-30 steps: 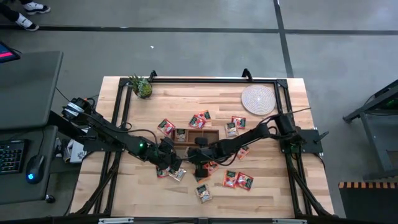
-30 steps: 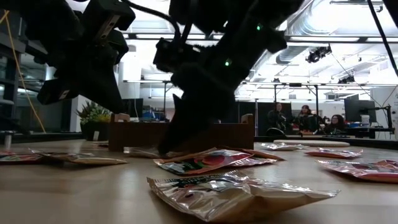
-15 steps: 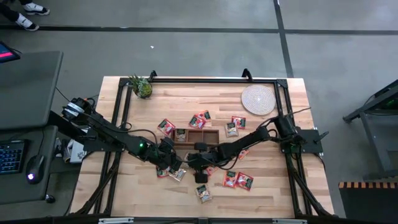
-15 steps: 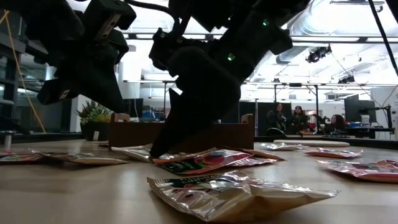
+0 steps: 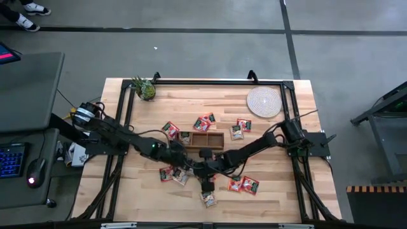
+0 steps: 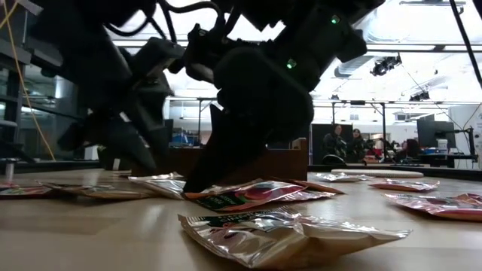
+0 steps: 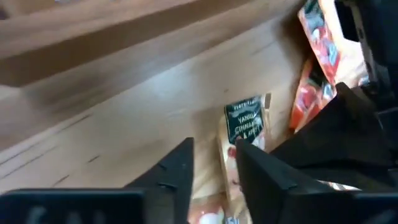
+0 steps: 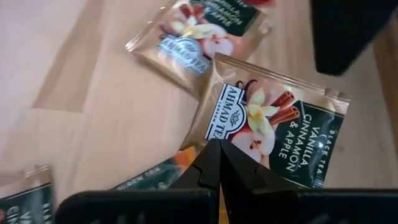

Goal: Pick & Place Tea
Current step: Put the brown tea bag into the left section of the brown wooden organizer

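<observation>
"Where had the two arms got to when you looked?"

"Both were low over the middle of the tabletop (image 5: 280, 178), just in front of the wooden box (image 5: 202, 138). The right end effector (image 8: 219, 163) had its fingers pressed together, tips down on the wood right at the edge of a tea sachet (image 8: 273, 140), the one printed with vanilla, cinnamon and apple. I couldn't see that it gripped anything. From table height its dark tip touched down beside a sachet (image 6: 252, 194) lying flat."

"And the left one?"

"The left end effector (image 7: 212, 163) stood beside it, fingers a little apart, with nothing between them. Past its fingertips lay another sachet (image 7: 244, 121), flat on the wood, and the box's wall ran across behind."

"Where was the rest of the tea?"

"Scattered. A few sachets (image 5: 205, 122) lay behind the box, a pair (image 5: 243, 184) sat toward the front right, and one (image 5: 208, 199) lay nearest the front edge. I couldn't make out for certain what was in the box compartments. A woven mat (image 5: 263, 102) sat at the far right corner, a small plant (image 5: 145, 88) at the far left."
</observation>
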